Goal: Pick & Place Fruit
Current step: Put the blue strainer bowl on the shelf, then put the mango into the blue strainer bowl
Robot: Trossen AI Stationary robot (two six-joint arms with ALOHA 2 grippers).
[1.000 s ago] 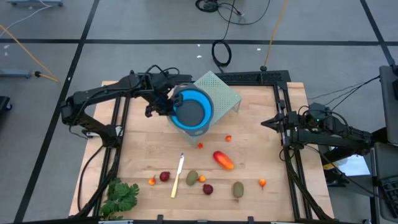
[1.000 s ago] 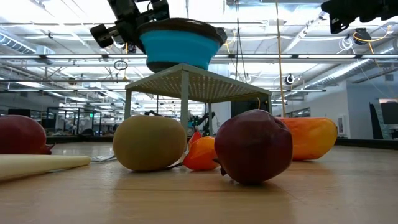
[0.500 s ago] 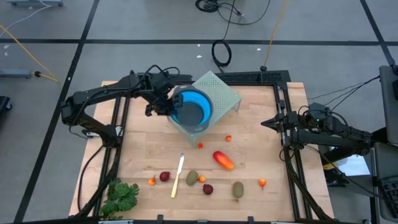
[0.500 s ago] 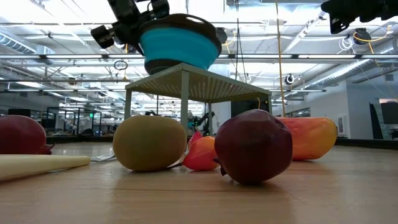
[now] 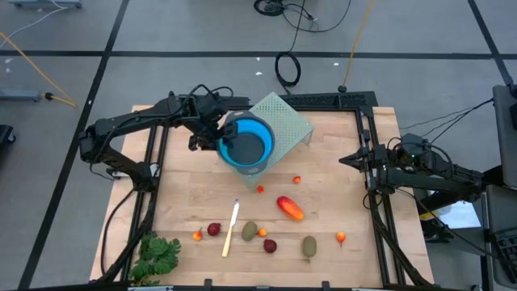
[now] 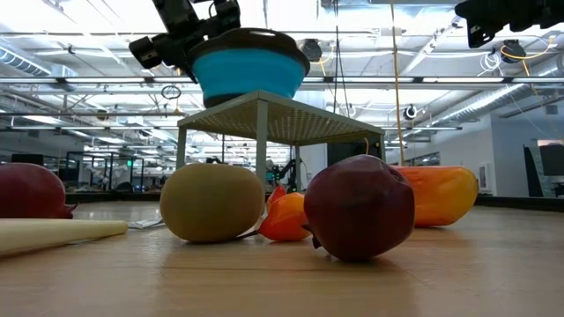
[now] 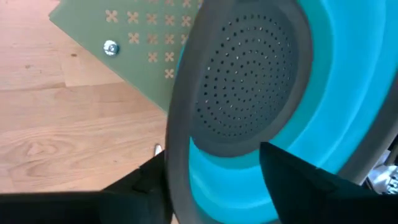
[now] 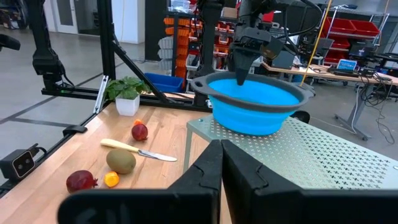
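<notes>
A blue colander (image 5: 246,145) with a grey rim sits level on the pale green perforated stand (image 5: 289,123) at the table's far middle. My left gripper (image 7: 214,186) is open at the colander's left rim (image 7: 177,155), with one finger inside the bowl and one outside. The fruit lies on the wood nearer the front: an orange-red oblong (image 5: 289,208), two brown-green ovals (image 5: 250,231) (image 5: 309,246), two dark red balls (image 5: 213,229) (image 5: 270,245) and small orange bits (image 5: 340,237). My right gripper (image 5: 347,159) waits shut at the table's right edge.
A pale-handled knife (image 5: 231,228) lies among the fruit near the front. A leafy green bunch (image 5: 157,255) sits at the front left corner. Black frame rails (image 5: 371,194) run along the left and right sides. Bare wood lies between the stand and the fruit.
The colander has rocked at my left gripper. It tipped briefly, then settled level on the stand's top, a little toward the table's left.
</notes>
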